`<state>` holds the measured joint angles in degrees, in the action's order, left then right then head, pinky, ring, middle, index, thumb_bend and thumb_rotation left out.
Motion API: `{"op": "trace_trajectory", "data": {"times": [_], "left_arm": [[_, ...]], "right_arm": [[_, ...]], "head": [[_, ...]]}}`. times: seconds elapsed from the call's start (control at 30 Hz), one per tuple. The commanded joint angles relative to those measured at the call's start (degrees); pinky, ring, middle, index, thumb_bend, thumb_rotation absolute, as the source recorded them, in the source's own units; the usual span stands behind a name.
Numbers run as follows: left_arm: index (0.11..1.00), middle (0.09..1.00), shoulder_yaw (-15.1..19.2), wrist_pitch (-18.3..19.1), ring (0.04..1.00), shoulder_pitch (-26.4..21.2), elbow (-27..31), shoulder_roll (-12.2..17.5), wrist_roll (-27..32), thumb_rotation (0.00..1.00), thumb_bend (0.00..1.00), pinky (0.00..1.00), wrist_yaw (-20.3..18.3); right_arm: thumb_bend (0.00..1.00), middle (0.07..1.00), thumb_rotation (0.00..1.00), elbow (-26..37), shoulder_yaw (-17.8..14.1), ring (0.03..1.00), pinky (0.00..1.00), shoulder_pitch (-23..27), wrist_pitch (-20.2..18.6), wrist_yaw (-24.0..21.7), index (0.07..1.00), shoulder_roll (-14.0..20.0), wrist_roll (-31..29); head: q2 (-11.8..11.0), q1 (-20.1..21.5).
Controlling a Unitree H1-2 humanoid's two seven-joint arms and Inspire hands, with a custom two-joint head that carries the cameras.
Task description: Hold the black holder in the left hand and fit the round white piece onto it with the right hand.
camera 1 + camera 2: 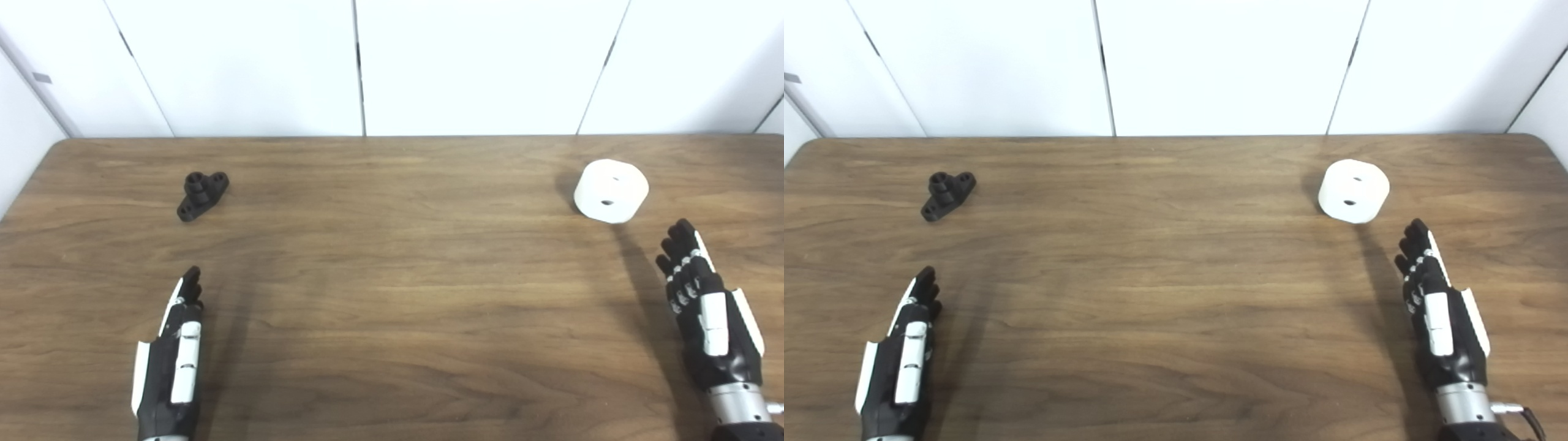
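Brown wood-grain laminate fills the left eye view, where the worktop (392,294) stretches back to a wall of white panels (478,61). The black holder (201,195) lies on the far left of the worktop, untouched, a short stub rising from its flat base. The round white piece (611,190) sits far to the right, tilted so its flat face with two small holes shows, well apart from the holder. The left hand (174,355) comes in from the lower left, fingers extended and held together, gripping nothing, with bare worktop between it and the holder. The right hand (704,306) reaches in from the lower right, fingers likewise outstretched and empty, its fingertips near the white piece but not touching it. In the right eye view the same scene sits a little further left: the black holder (947,195) near the left edge, the round white piece (1353,190) right of centre, the left hand (900,361) flat and empty at the lower left corner, and the right hand (1439,312) open below the white piece, its dark shadow running alongside it across the worktop (1176,294).
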<state>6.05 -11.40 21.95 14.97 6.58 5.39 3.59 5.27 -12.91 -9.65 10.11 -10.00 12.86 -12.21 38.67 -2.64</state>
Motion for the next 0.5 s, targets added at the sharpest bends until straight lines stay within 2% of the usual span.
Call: {"op": "trace_trajectory", "data": {"times": [0.0,0.23,0.3,0.47], "left_arm": [[0.955,0.989,-0.08,-0.32,0.999,0.06,1.35,-2.21,0.89,0.90,0.41,1.00,0.05],[0.952,0.985,-0.64,0.17,0.996,0.34,2.03,-2.82,1.64,0.90,0.39,1.00,0.24],[0.950,0.982,-0.92,-0.24,0.993,0.49,1.93,-3.18,0.93,0.90,0.38,1.00,0.50],[0.941,0.965,-1.99,-1.66,0.974,1.20,1.55,-4.28,-1.53,0.81,0.39,1.00,1.23]], "right_arm": [[0.62,1.000,0.97,-2.67,0.51,1.000,1.00,-1.70,1.75,0.20,0.997,-0.78,0.20],[0.62,1.000,0.96,-3.41,0.38,1.000,1.00,-1.73,2.17,-0.19,1.000,-0.21,-0.14],[0.62,1.000,0.96,-3.71,0.27,1.000,1.00,-1.75,2.31,-0.50,1.000,0.19,-0.39],[0.65,1.000,0.94,-4.93,-0.29,1.000,1.00,-1.99,3.59,-1.92,1.000,1.19,-1.97]], "head": [[-0.23,-0.24],[-0.90,-1.75],[-1.55,-3.50],[-3.85,-7.19]]}}
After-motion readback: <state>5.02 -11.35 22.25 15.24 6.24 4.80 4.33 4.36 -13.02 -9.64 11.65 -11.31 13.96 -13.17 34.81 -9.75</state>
